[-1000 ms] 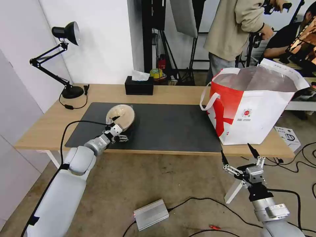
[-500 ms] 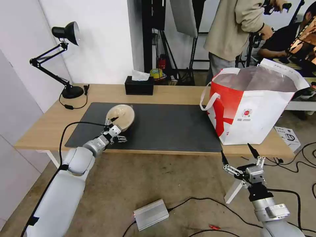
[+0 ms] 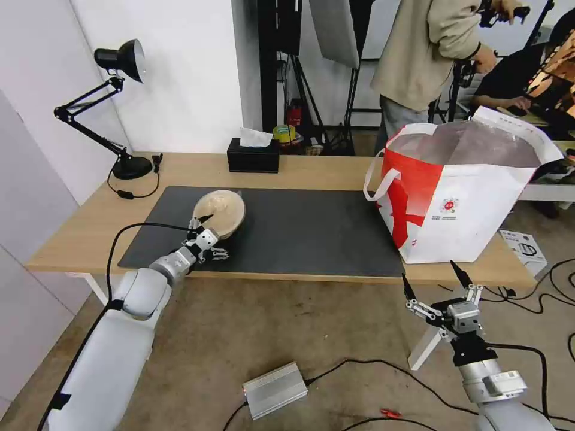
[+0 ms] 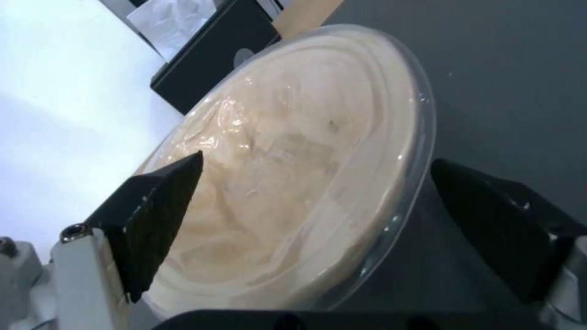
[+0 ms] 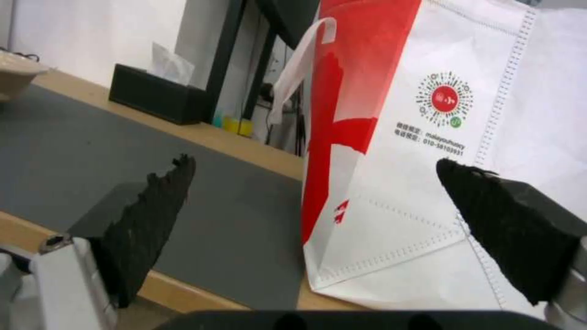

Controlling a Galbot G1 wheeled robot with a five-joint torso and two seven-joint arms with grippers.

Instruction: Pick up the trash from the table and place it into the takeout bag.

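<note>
Right gripper: two black serrated fingers spread wide apart, nothing between them; held above table-edge height, facing the table.

Takeout bag: red-and-white tote, upright on the table near its front edge; white loop handle hanging on the red side; small round red logo with lines of small print beneath, on the white panel.

Table: light wood top, dark grey mat covering most of it, bag's base partly on the mat.

Black tissue box: at the far edge, white tissue protruding.

Beige bowl: partly visible at the frame edge, on the mat, well apart from the bag.
</note>
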